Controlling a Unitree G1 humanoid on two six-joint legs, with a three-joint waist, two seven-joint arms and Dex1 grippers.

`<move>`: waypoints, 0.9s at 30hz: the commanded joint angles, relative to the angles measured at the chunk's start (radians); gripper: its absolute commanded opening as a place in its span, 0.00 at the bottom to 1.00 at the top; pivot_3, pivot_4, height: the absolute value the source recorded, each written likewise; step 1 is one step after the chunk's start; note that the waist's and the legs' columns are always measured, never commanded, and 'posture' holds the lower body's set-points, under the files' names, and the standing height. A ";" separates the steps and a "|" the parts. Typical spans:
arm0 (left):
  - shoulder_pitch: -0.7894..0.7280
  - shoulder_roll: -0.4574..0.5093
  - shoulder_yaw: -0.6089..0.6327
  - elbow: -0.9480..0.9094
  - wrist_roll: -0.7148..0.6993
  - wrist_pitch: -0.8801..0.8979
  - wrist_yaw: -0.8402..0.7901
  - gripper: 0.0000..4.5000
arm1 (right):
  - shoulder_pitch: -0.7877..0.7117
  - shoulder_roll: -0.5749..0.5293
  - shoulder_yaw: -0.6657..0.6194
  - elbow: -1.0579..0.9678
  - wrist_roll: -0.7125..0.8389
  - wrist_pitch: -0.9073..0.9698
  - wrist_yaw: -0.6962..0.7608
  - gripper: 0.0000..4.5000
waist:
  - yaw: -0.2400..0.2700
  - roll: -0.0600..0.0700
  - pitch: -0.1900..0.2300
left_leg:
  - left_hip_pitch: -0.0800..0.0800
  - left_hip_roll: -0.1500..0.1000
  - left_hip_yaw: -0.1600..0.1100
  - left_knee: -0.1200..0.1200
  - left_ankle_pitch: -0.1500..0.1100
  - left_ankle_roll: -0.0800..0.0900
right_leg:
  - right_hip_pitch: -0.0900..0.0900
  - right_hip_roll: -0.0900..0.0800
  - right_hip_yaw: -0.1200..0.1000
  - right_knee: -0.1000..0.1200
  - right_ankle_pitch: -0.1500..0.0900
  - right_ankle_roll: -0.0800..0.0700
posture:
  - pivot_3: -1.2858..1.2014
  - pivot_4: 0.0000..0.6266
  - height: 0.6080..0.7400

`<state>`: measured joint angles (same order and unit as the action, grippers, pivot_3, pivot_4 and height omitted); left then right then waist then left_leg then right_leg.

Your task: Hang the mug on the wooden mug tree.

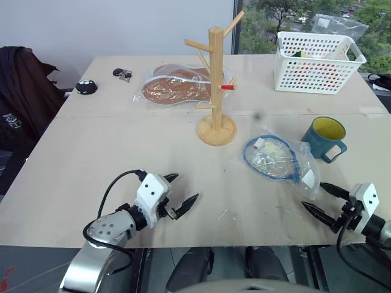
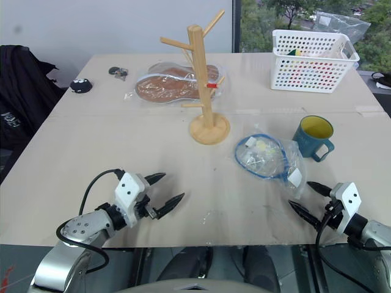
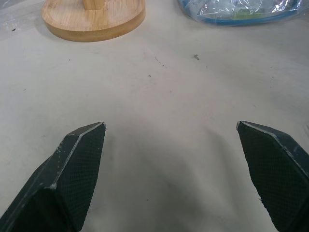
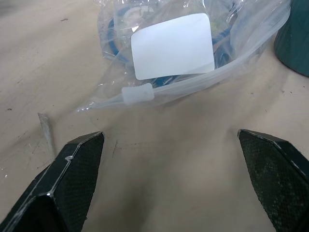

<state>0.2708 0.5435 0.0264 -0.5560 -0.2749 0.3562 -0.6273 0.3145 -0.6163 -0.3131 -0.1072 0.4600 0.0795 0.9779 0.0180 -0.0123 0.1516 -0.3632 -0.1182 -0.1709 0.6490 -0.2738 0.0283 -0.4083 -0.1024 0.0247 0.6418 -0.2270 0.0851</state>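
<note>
Right gripper [image 1: 325,199] was held low over the table [image 1: 122,140], near of the mug [image 1: 324,138] and apart from it, with both black fingers spread wide and nothing between them. Left gripper [image 1: 181,191] was likewise spread wide and empty, well to the left of the mug and on the near side of the mug tree [image 1: 216,85].

The mug stood upright on the table, right of the mug tree and well apart from it, with its handle turned toward the near edge. A clear plastic bag [image 1: 278,160] holding a coiled blue cable lay just left of the mug, between the mug and the right gripper.

The following risks were judged from this layout:

- The bag could be snagged or dragged by the lower finger during the approach, because its edge lay directly ahead of the right gripper.
- The mug could be tipped or pushed away if only the rim or the handle were caught, since glazed ceramic was expected to slip between narrow fingertips.
- The mug tree could be toppled if the mug were pressed sideways against a peg, as its round base was small for its height.
- A peg could be missed if the handle were turned away from it at the moment of hanging.
</note>
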 commanded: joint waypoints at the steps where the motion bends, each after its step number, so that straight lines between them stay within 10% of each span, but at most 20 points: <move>1: -0.016 0.008 -0.007 0.002 -0.007 -0.024 -0.020 0.99 | 0.011 -0.004 -0.027 -0.027 0.018 -0.009 0.003 1.00 | 0.000 0.000 0.000 | 0.000 0.000 0.000 0.000 0.000 0.000 | 0.000 0.000 0.000 0.000 0.000 0.000 | 0.52 0.24 1.00; 27: -0.069 0.013 -0.012 0.000 -0.039 -0.018 -0.073 0.99 | -0.019 0.021 -0.080 -0.205 0.189 0.208 -0.160 1.00 | 0.000 0.000 0.001 | -0.001 0.000 0.000 0.000 0.000 0.000 | 0.000 0.000 0.000 0.000 0.000 0.000 | 0.52 0.24 1.00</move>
<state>0.2153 0.5449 0.0001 -0.5022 -0.2897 0.3386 -0.6937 0.3153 -0.6002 -0.3625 -0.2570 0.5889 0.2419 0.8528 0.0176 -0.0119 0.1523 -0.3639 -0.1182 -0.1714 0.6489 -0.2740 0.0287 -0.4086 -0.1029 0.0245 0.6413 -0.2271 0.0853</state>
